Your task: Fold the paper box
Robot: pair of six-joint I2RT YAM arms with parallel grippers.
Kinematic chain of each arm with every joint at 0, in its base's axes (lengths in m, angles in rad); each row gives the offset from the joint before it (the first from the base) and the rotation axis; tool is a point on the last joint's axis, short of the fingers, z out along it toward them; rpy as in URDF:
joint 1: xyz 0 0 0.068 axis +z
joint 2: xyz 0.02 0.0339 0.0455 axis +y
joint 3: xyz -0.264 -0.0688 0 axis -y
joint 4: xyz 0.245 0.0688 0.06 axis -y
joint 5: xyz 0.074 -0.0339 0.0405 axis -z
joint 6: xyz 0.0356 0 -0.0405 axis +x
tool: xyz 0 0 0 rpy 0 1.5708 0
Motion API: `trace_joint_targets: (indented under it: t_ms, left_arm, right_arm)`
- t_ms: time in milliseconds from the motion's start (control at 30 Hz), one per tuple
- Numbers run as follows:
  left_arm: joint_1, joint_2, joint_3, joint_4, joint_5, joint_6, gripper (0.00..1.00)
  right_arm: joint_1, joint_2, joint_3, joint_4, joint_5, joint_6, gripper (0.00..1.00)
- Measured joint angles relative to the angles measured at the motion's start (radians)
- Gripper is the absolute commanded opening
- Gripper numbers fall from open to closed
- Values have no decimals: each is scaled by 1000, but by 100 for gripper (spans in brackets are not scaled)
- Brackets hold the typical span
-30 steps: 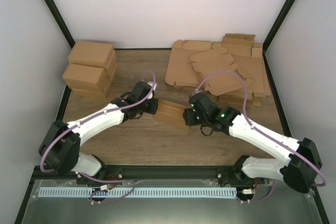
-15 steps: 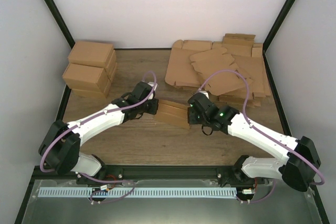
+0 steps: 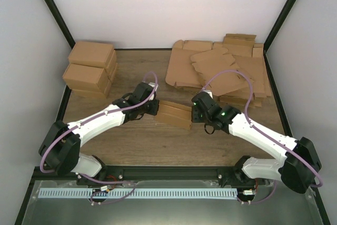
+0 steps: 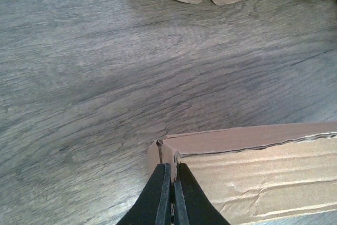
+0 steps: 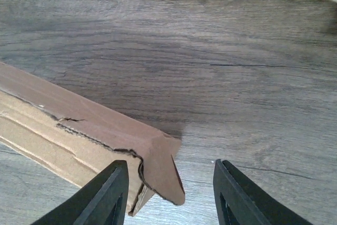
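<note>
- The left gripper (image 4: 171, 196) is pressed together, pinching the thin corner wall of the paper box (image 4: 253, 177).
- The right gripper (image 5: 172, 193) stands spread. The box's other end corner, ragged along its edge, sits between the fingers, close to one and apart from the other.
- The paper box is held partly folded above the wooden worktop (image 3: 158, 140), mid-way between the two arms.
- Flat cardboard blanks (image 3: 221, 72) are heaped at the back right.
- Folded cartons (image 3: 89, 69) are stacked at the back left.

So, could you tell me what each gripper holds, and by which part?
The left gripper pinches the box by a corner wall; the right gripper, open astride the other end, holds nothing.
</note>
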Motion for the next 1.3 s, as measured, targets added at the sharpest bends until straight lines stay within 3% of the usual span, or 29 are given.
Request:
trace_joint_targets:
  t_ms: [200, 633, 1300]
  left_arm:
    - [-4, 0, 0, 0, -8, 0, 4]
    - [-11, 0, 2, -4, -19, 1, 4]
    - [-21, 0, 2, -7, -47, 0, 4]
  right_arm:
    - [-21, 34, -5, 35, -46, 8, 35]
    - [-22, 64, -2, 47, -137, 79, 1]
    - [-29, 126, 71, -31, -178, 245, 7]
